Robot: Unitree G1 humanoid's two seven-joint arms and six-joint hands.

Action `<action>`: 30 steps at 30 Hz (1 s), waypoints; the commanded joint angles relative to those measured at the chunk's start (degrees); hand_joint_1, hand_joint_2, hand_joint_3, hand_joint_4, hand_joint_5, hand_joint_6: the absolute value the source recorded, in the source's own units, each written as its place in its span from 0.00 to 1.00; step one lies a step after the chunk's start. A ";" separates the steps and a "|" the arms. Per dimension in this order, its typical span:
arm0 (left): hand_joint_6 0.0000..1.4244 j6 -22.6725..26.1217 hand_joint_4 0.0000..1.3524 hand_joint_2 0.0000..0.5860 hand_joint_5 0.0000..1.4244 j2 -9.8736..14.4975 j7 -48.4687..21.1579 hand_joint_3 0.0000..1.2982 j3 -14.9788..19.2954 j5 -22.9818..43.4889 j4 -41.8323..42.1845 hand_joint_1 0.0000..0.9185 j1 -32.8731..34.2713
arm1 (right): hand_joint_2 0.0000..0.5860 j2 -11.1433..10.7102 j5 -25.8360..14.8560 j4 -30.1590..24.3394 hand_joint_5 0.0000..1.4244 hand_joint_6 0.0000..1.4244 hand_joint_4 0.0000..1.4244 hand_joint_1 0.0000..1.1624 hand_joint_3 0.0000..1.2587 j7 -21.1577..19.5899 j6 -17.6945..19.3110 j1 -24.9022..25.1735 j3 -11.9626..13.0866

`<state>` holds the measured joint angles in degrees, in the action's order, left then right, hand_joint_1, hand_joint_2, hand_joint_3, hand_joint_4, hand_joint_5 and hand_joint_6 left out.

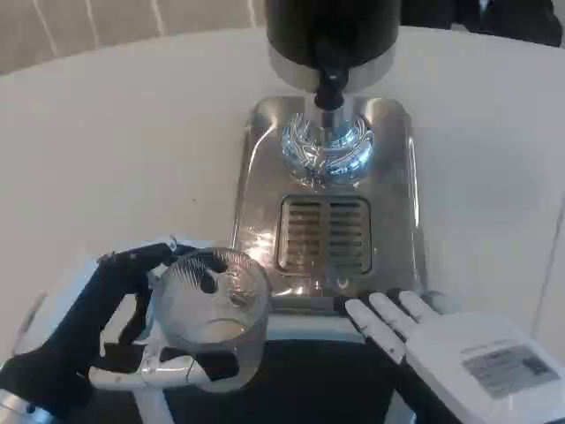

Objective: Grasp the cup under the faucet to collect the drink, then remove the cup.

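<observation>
Cup first by task, though the white round counter is the largest thing here, and one dark cylindrical drink dispenser stands at its far side, well beyond the fingers. One black faucet hangs from it over one polished steel drip tray with a slotted grille. Under the faucet sits the dispenser's shiny round metal base, far ahead of both hands.

One ribbed clear glass cup is held in the left hand, whose fingers wrap its wall, just off the tray's near left corner. A little pale liquid seems to lie in its bottom, though I cannot be sure. The right hand holds nothing, its fingers stretched flat and slightly apart, hovering in front of the tray's near edge.

Judging by this, the cup is grasped and away from the faucet; whether collecting is done or not yet begun I cannot tell.
</observation>
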<state>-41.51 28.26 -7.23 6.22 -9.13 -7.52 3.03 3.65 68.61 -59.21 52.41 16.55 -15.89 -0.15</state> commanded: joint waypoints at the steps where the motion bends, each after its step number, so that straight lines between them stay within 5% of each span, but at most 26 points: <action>1: 0.85 0.30 0.93 0.00 1.00 -0.51 -0.40 0.80 0.51 1.79 -0.65 0.67 0.79 | 0.91 3.50 1.09 -0.79 0.00 0.00 0.00 0.28 0.00 -0.05 -0.90 -0.25 -0.57; 20: 0.85 0.60 0.93 0.00 1.00 -1.39 -0.71 0.80 0.09 1.47 -3.87 0.68 2.86 | 0.91 2.91 2.89 -0.79 0.00 0.00 0.00 0.28 0.00 0.18 -3.49 0.75 -2.06; 30: 0.85 0.64 0.93 0.00 1.00 -3.67 1.40 0.80 -0.17 -0.80 -8.53 0.68 7.30 | 0.92 2.88 1.08 -0.79 0.00 0.00 0.00 0.27 0.00 0.30 -4.01 1.60 1.36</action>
<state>-40.60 25.40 -7.76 5.87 -9.53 -14.44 8.20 3.62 70.50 -59.21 52.42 12.97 -14.76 -0.02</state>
